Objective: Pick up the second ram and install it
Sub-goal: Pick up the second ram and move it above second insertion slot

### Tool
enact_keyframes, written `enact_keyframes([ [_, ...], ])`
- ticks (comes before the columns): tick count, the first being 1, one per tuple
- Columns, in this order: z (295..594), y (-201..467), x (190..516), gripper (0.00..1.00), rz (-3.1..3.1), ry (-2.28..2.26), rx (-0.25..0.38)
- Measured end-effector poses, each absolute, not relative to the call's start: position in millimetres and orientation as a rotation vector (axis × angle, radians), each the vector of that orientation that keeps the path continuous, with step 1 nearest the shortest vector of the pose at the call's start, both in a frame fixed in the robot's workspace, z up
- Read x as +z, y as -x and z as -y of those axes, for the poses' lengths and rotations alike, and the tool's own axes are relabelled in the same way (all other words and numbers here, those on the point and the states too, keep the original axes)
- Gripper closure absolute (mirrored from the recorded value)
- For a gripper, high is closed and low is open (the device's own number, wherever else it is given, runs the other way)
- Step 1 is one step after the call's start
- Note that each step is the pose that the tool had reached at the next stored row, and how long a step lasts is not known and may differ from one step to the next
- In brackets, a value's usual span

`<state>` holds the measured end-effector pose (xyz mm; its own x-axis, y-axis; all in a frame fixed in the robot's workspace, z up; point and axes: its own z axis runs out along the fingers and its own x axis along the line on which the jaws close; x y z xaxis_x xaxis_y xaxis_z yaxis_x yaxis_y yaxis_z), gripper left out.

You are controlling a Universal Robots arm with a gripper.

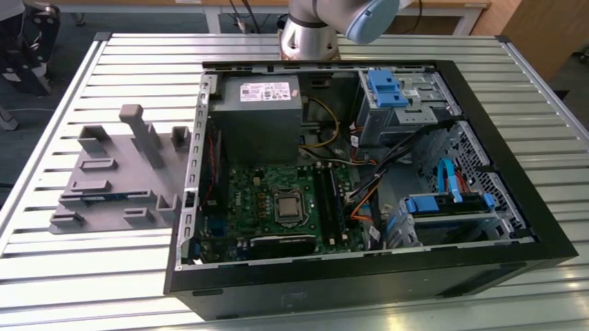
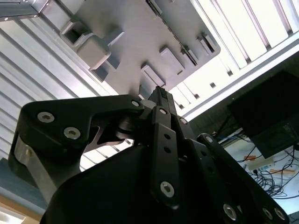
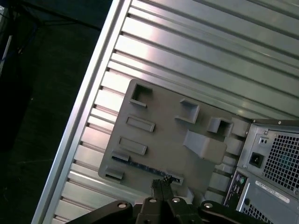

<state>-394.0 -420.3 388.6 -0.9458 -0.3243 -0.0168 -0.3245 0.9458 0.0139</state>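
Observation:
The second ram (image 3: 145, 166) is a thin dark strip standing on edge in a slot of the grey plastic fixture (image 3: 163, 135), near the fixture's edge. In the exterior view the ram (image 1: 103, 196) shows as a short dark strip low on the fixture (image 1: 120, 172), at that view's left. My gripper (image 3: 161, 185) hovers well above the fixture with its black fingertips pressed together and nothing between them. In the second wrist view the gripper (image 2: 159, 93) points at the fixture (image 2: 131, 42) from a distance. The motherboard's black memory slots (image 1: 329, 200) lie inside the open case.
An open black computer case (image 1: 515, 207) lies on the slatted metal table (image 1: 110, 269), to the exterior view's right of the fixture, with cables and blue drive brackets (image 1: 387, 88) inside. The arm's base (image 1: 308, 38) stands behind the case. The case's rear panel (image 3: 273, 163) is beside the fixture.

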Motion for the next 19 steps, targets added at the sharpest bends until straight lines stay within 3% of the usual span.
enact_keyframes([
  [19, 420.3, 395.2, 386.4, 0.89, -3.069, 0.623, 0.031],
])
